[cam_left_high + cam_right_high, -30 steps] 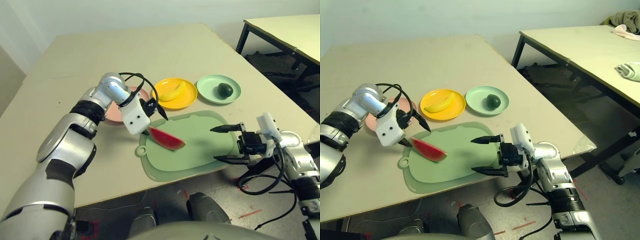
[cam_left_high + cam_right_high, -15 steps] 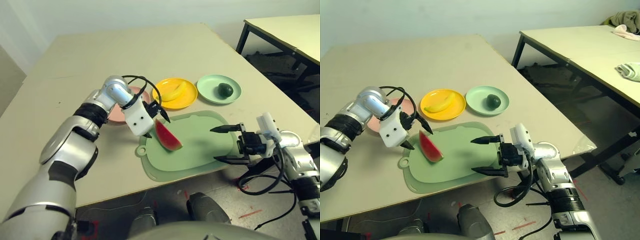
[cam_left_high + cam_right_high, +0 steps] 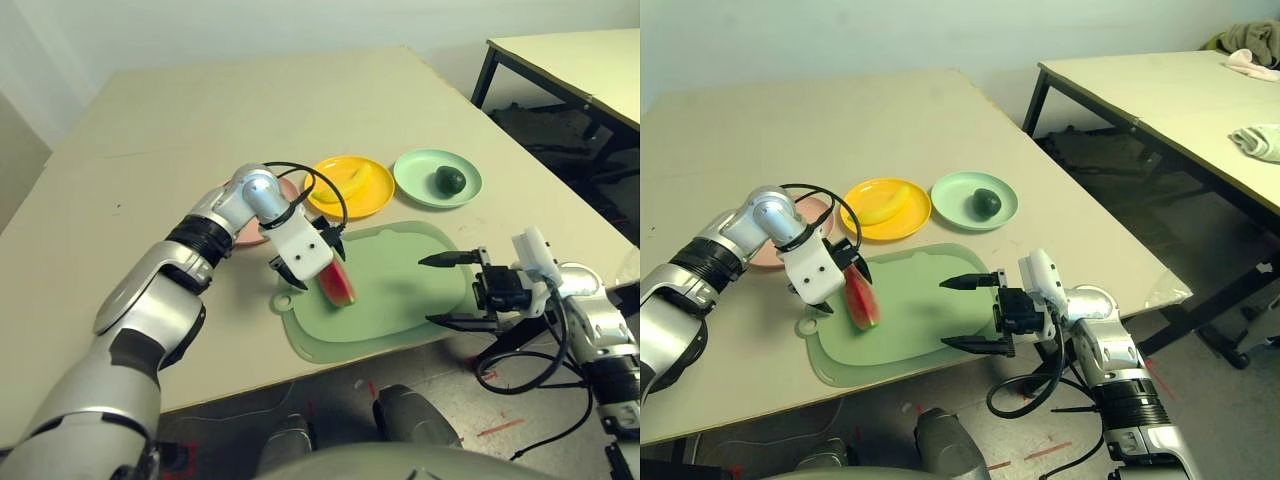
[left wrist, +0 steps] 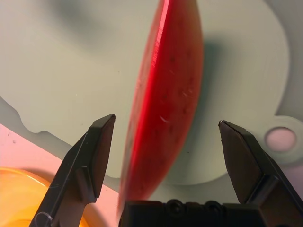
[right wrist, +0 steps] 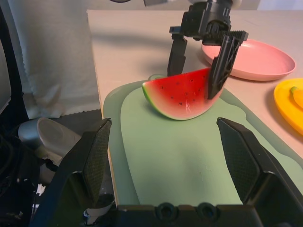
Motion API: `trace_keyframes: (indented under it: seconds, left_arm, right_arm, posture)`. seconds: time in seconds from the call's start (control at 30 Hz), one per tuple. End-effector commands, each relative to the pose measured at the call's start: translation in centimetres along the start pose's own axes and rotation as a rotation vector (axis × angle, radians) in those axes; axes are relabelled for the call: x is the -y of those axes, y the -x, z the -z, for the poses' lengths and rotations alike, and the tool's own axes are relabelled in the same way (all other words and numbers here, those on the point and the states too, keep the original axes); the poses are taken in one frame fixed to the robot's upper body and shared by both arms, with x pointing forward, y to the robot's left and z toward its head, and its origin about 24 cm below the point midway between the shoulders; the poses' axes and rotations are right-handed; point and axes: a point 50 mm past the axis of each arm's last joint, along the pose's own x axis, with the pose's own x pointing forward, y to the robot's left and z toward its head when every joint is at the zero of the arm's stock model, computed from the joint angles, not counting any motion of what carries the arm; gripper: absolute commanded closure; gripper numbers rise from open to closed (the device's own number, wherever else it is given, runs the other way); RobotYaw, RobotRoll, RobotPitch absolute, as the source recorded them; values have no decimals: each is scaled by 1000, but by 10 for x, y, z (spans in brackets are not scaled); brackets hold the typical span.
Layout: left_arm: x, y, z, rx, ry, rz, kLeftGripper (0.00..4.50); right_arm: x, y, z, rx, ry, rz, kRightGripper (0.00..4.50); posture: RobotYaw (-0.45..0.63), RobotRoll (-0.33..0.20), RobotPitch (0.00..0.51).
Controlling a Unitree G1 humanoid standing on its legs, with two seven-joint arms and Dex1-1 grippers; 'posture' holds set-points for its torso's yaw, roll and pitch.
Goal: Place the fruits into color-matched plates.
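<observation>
The red watermelon wedge (image 3: 338, 284) stands on its rind on the pale green cutting board (image 3: 400, 300). My left gripper (image 3: 318, 262) is open and straddles the wedge, one finger on each side, with gaps showing in the left wrist view around the wedge (image 4: 170, 85). The pink plate (image 5: 251, 59) lies just behind, partly hidden by my left arm. The banana (image 3: 345, 182) lies in the yellow plate (image 3: 372, 201), and the avocado (image 3: 450, 180) in the mint green plate (image 3: 415, 170). At the board's right edge my right gripper (image 3: 430, 290) stays open, holding nothing.
The table's front edge runs just below the cutting board and passes under my right gripper. A second table (image 3: 580, 50) with black legs stands at the back right. Bare tabletop stretches behind the plates and to the left.
My left gripper has moved right and down over the board. The wedge has turned on the board and now stands between the fingers. The right arm has not moved.
</observation>
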Motion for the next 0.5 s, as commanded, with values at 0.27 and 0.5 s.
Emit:
trace_keyframes:
  seconds: [0.27,0.5]
  left_arm:
    - [3,-19,0,-6,18,21,41]
    - [2,-24,0,-8,25,24,41]
  right_arm:
    - [0,-3,0,-9,-4,-10,0]
    - [1,-4,0,-10,-2,-14,0]
  posture:
    - [-350,0,0]
    - [-347,0,0]
